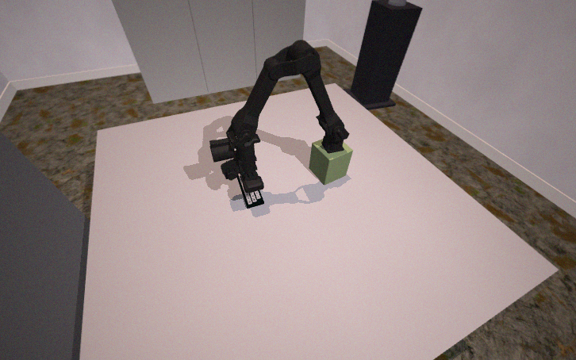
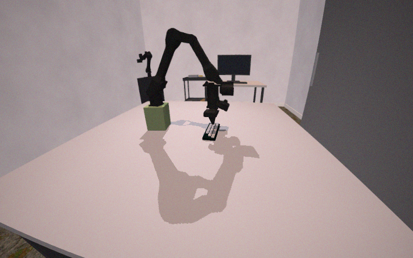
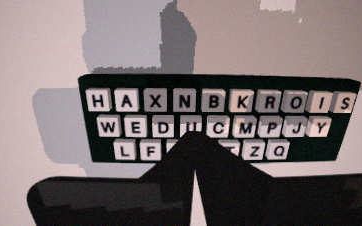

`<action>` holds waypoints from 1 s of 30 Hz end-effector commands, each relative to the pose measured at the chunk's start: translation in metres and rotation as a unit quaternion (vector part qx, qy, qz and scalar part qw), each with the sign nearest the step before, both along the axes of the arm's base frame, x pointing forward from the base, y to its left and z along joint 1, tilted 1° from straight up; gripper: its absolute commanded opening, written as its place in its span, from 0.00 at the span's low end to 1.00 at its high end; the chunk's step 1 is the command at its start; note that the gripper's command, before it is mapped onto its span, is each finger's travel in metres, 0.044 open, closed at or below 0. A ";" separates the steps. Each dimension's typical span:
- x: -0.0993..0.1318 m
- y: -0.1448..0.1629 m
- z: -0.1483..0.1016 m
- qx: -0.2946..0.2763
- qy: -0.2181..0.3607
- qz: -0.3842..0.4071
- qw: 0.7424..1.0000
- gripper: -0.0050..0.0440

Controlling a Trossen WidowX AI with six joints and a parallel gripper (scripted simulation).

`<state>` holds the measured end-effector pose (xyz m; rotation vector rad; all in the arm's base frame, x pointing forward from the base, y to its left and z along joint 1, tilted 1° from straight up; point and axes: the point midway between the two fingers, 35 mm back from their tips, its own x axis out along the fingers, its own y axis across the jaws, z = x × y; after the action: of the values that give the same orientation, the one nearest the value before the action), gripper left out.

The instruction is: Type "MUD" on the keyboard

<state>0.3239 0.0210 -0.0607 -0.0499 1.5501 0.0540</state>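
Note:
A small black keyboard (image 3: 216,117) with white lettered keys lies flat on the table; it also shows in the top view (image 1: 253,197) and the exterior view (image 2: 211,131). Its rows read H A X N B K R O I S, then W E D U C M P J Y, then L F, hidden keys, Z Q. My gripper (image 3: 193,139) is shut and empty, pointing straight down. Its tip sits at the U key (image 3: 193,127) in the middle row, partly covering it. The D key (image 3: 162,127) is just left of the tip and the C key to the right. Several bottom-row keys are hidden behind the fingers.
The arm's green base block (image 1: 330,161) stands on the table to the right of the keyboard. A tall black column (image 1: 382,51) and grey cabinets stand beyond the table. A dark grey panel (image 1: 17,241) borders the left edge.

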 end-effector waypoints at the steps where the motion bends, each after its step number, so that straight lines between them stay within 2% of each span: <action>1: -0.002 0.000 -0.006 0.000 0.005 -0.001 1.000 0.10; 15: -0.002 0.000 -0.022 0.000 0.005 -0.001 1.000 0.10; 30: -0.002 0.000 -0.022 0.000 0.005 -0.001 1.000 0.10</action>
<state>0.3230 0.0211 -0.0819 -0.0500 1.5553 0.0538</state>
